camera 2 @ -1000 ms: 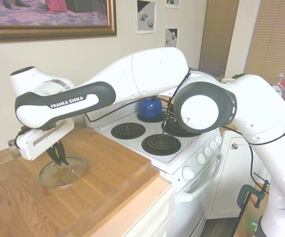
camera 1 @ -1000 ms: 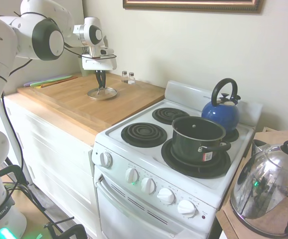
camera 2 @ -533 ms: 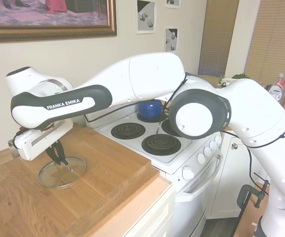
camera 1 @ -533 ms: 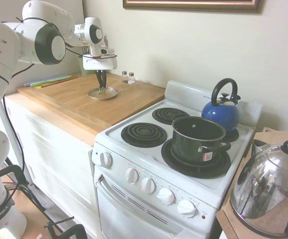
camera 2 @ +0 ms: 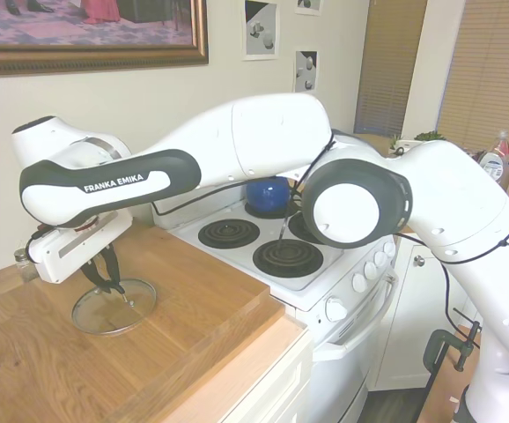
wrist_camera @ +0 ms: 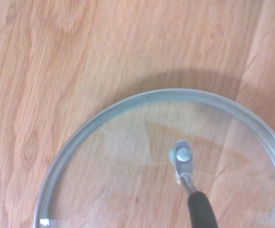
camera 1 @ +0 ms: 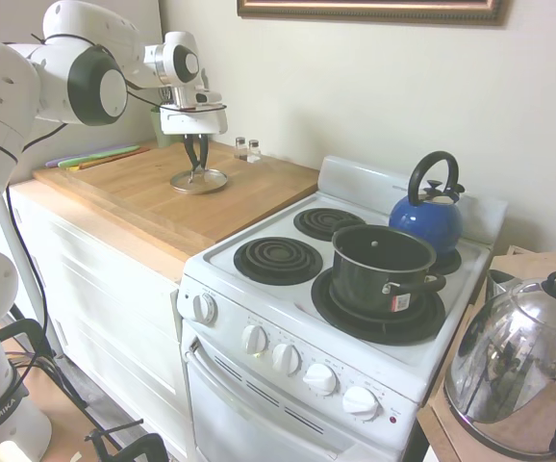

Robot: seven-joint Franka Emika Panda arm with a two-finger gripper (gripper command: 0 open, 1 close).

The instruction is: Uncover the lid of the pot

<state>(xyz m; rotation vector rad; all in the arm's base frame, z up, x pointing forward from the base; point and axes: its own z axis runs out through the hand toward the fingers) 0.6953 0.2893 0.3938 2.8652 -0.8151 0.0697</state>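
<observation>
On the wooden worktop (camera 1: 163, 197), at about 9 o'clock from the stove (camera 1: 336, 289), the lid (camera 1: 198, 180) lies flat, glass side down on the wood. End effector (camera 1: 194, 160) hangs directly above it, black fingers spread either side of the lid's loop handle, not visibly pinching it. Wrist view shows the metal rim (wrist_camera: 128, 102) and one handle bolt. Pot (camera 1: 384, 269) sits uncovered on the front burner, blue kettle (camera 1: 428, 214) at 12 o'clock behind it.
</observation>
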